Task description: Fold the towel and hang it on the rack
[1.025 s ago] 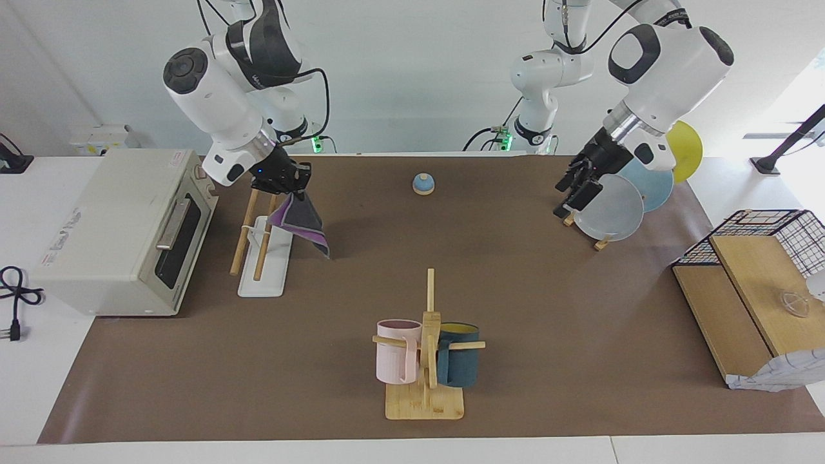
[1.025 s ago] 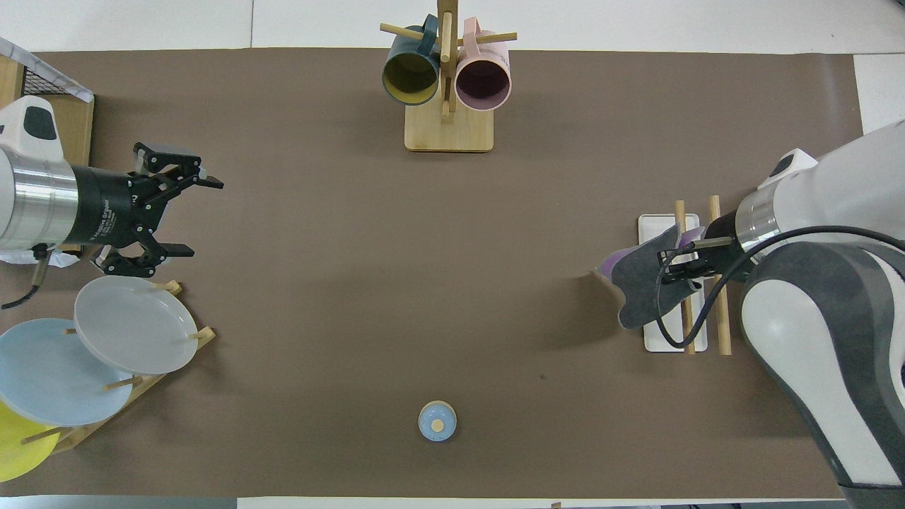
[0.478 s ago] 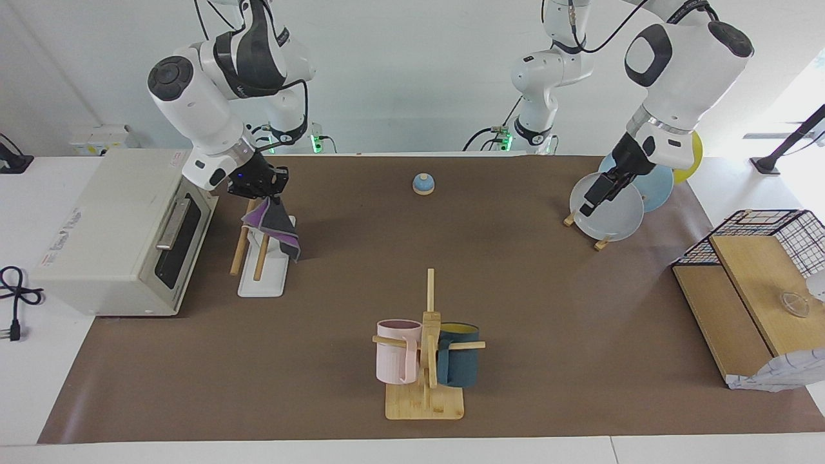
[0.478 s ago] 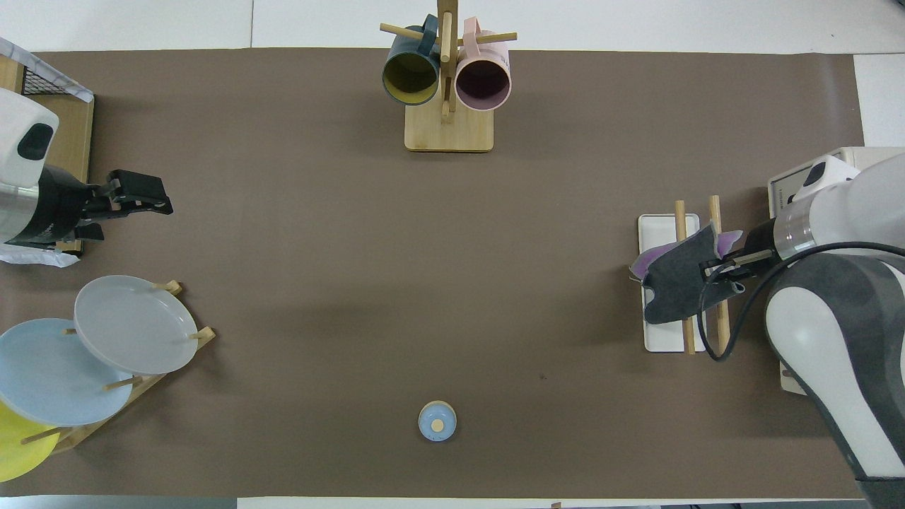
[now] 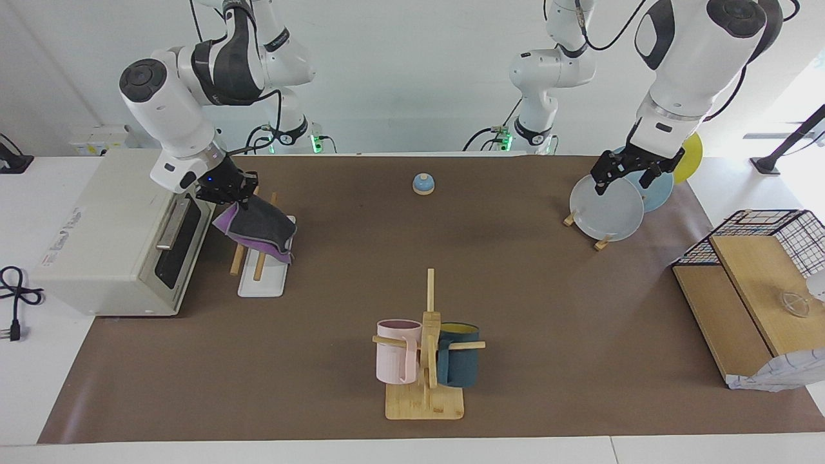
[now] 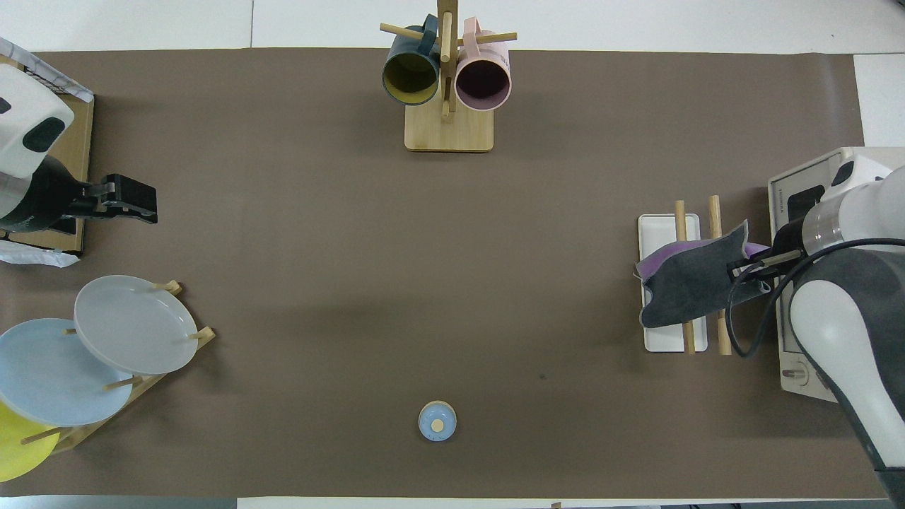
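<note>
The towel lies draped across both wood rods of the rack, grey face up with a purple edge showing. My right gripper is shut on the towel's corner at the oven side of the rods, just above them. The towel's other end hangs down over the rack's white base. My left gripper hangs open and empty beside the plate stand at the left arm's end of the table.
A toaster oven stands right beside the rack. A plate stand with round plates is beside the left gripper. A mug tree with two mugs stands farther out, a small blue bell near the robots, a wire basket and wooden board at the left arm's end.
My right gripper has pulled the towel across the rods toward the oven, so it now lies over both. The left arm has lifted and drawn back beside the plates.
</note>
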`<action>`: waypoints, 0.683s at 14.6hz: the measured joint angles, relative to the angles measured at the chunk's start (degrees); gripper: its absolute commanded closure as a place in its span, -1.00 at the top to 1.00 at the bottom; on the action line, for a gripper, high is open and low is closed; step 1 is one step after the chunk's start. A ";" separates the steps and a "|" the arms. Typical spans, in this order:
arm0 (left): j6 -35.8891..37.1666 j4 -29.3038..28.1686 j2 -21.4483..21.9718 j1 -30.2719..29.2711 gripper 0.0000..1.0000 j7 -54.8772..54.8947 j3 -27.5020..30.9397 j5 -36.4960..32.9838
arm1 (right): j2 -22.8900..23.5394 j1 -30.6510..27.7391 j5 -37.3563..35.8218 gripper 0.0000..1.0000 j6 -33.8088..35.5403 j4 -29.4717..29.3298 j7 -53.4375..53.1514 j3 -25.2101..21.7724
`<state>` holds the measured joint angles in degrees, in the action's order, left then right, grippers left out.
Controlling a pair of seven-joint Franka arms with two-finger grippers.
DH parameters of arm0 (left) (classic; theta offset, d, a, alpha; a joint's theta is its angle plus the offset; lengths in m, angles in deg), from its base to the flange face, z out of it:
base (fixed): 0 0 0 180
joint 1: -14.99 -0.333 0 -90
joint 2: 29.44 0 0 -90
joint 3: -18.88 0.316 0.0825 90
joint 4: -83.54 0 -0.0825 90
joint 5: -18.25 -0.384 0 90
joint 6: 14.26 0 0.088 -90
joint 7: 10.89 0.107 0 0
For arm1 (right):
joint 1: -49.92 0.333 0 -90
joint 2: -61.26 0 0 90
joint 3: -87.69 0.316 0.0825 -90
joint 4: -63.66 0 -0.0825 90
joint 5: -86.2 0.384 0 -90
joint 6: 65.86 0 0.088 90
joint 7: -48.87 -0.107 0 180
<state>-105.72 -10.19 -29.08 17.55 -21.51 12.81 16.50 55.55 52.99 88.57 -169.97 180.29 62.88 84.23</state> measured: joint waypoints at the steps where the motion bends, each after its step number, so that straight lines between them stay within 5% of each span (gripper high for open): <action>1: 0.13 -0.04 -0.04 0.65 1.00 0.69 0.78 0.00 | -0.07 -0.35 -0.43 -1.00 0.00 0.27 0.12 0.01; 10: -0.32 -0.08 -0.49 1.14 1.00 1.44 1.92 3.16 | -2.33 -4.73 -1.29 -1.00 -3.84 6.80 7.64 0.01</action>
<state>-106.04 -10.27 -29.57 18.69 -20.07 14.74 19.66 53.22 48.26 87.29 -173.81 187.09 70.53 84.24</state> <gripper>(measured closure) 0.000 0.978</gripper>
